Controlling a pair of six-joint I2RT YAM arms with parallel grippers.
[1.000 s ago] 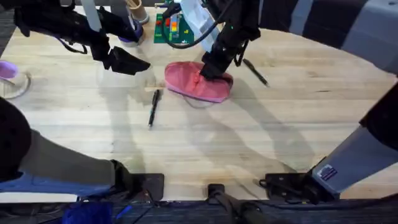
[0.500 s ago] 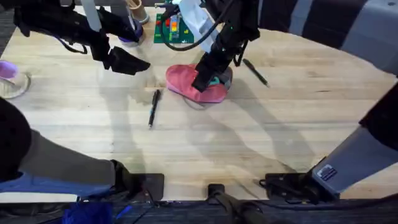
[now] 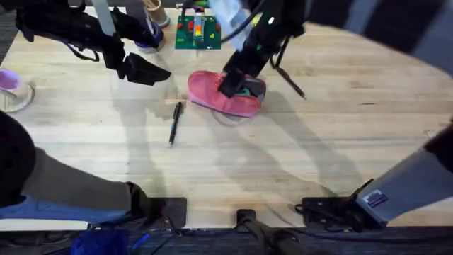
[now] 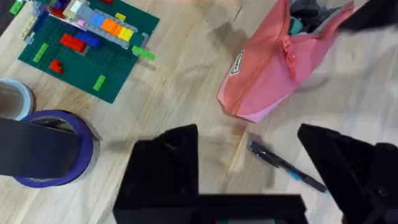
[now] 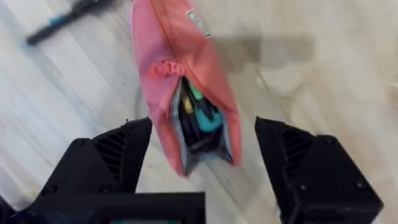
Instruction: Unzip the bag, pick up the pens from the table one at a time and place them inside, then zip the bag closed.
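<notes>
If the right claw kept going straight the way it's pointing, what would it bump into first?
Most likely the bag: the right gripper hangs open just over its unzipped end, fingers on either side. How far above, I can't tell.

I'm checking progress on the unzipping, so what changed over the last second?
The right gripper lifted off the pink bag and drew back a little, jaws open; the bag's end now gapes, showing items inside. The left gripper, the pen beside the bag and the pen behind it stayed put.
</notes>
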